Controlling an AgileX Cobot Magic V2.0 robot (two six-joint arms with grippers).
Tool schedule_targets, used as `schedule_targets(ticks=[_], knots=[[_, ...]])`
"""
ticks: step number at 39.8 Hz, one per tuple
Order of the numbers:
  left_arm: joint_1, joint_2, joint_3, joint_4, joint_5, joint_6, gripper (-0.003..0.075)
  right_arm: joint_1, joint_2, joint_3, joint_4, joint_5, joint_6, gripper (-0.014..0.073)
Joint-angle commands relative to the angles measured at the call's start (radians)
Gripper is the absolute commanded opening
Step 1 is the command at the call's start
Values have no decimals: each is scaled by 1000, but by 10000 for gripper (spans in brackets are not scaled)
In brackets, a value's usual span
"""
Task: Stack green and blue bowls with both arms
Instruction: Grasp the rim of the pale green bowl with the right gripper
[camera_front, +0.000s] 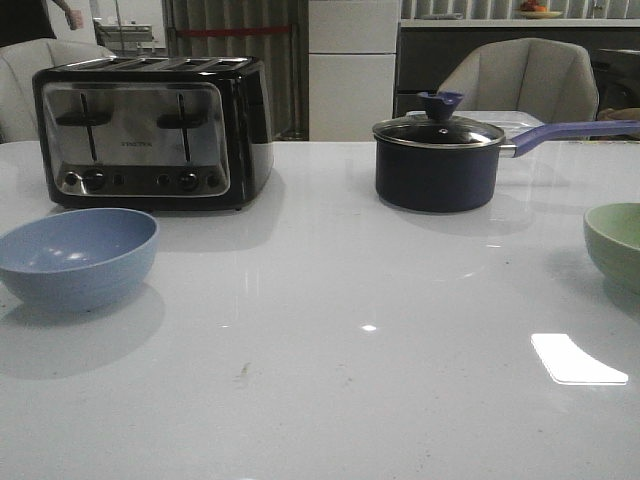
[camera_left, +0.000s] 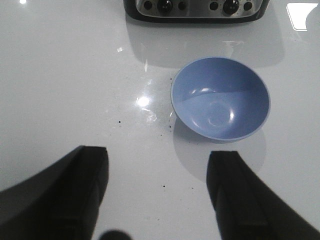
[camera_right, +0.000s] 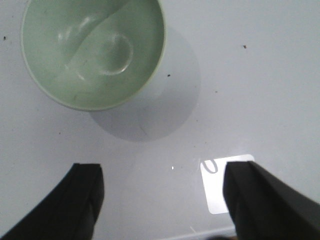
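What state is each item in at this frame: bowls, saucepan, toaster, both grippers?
blue bowl: upright, empty, alone on the table's left side, not gripped.
green bowl: upright, empty, at the right edge, not gripped.
saucepan: upright, glass lid on.
toaster: upright, front facing the camera; its slots' contents cannot be seen.
left gripper: open, holding nothing.
right gripper: open, holding nothing.
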Motion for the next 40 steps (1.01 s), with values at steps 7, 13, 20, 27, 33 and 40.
schedule_targets(ticks=[7,13,20,27,33,40], knots=[[-1,-2,-31,-5,-58,0,473,-22,181,-167,96,-43,-66,594],[-1,-2,-31,-5,-58,0,473,-21,287,-236,110,-49,-71,594],[-1,-2,-31,-5,-58,0,473,-21,380,-278,110,-87,-77,594],[-1,-2,-31,-5,-57,0,473,-21,445,-312,130,-90,-98,594],[-1,-2,-31,-5,-57,0,473,-21,489,-319,139,-97,-102,594],[-1,-2,-31,-5,-57,0,473,-21,517,-322,141,-100,-105,577]])
